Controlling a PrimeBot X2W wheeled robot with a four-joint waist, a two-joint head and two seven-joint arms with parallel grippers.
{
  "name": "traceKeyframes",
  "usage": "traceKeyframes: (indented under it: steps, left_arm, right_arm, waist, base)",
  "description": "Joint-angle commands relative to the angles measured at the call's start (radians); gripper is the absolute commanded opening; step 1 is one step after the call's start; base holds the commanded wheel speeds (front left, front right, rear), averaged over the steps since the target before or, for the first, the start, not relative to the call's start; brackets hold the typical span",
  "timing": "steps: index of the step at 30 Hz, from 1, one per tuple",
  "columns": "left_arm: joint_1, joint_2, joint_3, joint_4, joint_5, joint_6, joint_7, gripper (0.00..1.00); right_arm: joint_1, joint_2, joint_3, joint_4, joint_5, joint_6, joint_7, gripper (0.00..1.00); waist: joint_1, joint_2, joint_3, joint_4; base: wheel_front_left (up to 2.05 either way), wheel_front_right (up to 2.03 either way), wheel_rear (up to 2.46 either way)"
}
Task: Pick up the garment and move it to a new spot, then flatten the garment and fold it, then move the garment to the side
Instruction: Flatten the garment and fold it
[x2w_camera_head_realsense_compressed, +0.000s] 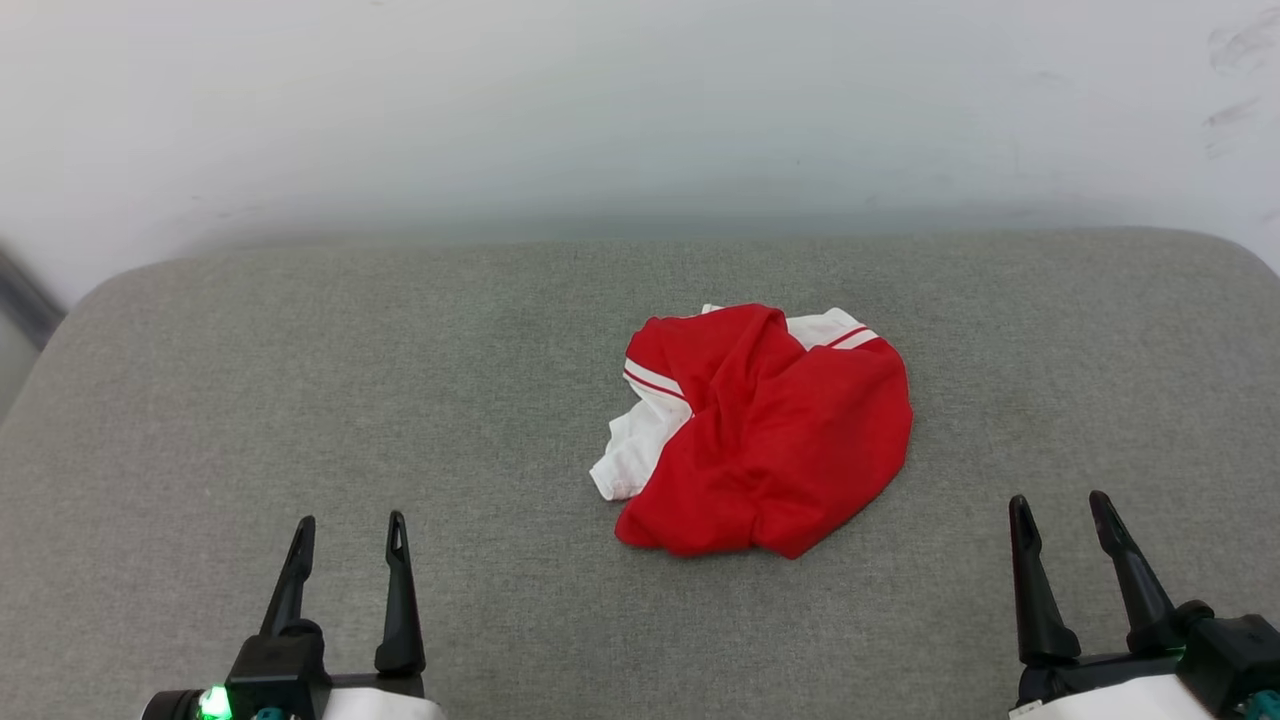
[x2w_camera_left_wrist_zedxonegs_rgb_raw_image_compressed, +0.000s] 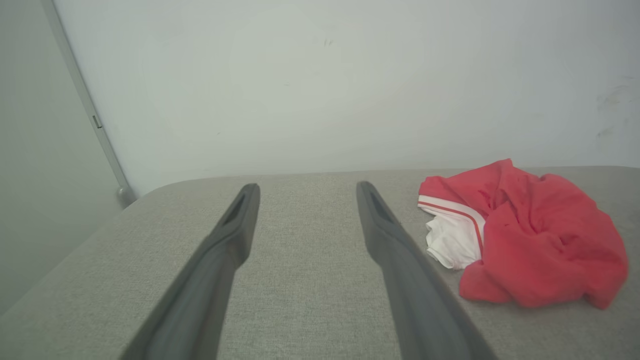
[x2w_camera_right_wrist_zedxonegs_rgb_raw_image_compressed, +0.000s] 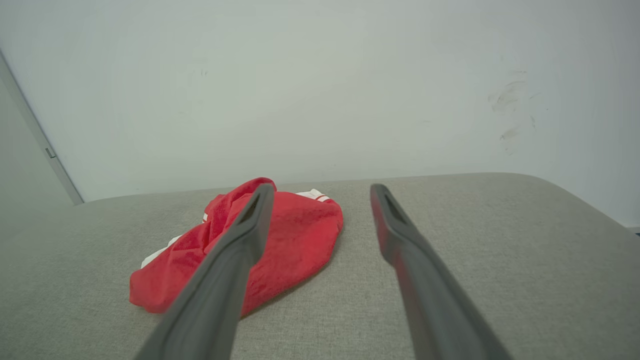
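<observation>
Garment (x2w_camera_head_realsense_compressed: 780, 440) lies crumpled on the cushion (x2w_camera_head_realsense_compressed: 300, 400); our left gripper (x2w_camera_head_realsense_compressed: 351, 518) and right gripper (x2w_camera_head_realsense_compressed: 1058, 498) hang spread wide, clear of it. Pickup pending: we must reach and pinch a fold.

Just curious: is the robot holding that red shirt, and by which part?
Nothing is held: left gripper and right gripper are open, clear of the garment.

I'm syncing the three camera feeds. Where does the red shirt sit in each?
Head view: garment right of centre on the grey cushion.
Left wrist view: garment at the right, mid-height.
Right wrist view: garment left of centre.
Shared landmark: cushion's far edge meeting the white wall.
</observation>
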Motion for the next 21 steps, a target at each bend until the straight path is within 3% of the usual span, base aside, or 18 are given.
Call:
traceKeyframes:
  steps: [1,8,21]
  left_arm:
    - [0.014,-0.009,0.01,0.006,-0.002,-0.008,-0.003,1.0]
    - [-0.034,-0.026,0.045,0.027,0.013,-0.064,-0.003,1.0]
    - [-0.448,0.084,0.061,0.121,0.022,-0.252,-0.003,1.0]
  right_arm:
    - [0.008,0.002,0.002,0.002,0.003,0.0,-0.002,1.0]
    - [-0.002,0.002,0.007,-0.003,-0.006,0.0,-0.002,1.0]
    - [-0.063,0.002,0.022,-0.039,-0.038,0.0,-0.002,1.0]
  waist:
    - [0.0001,0.0,-0.001,-0.001]
    - [0.0001,0.0,0.001,-0.008]
    - [0.0001,0.0,0.094,-0.026]
  base:
    - [0.0,0.0,0.0]
    - [0.0,0.0,0.0]
    - [0.0,0.0,0.0]
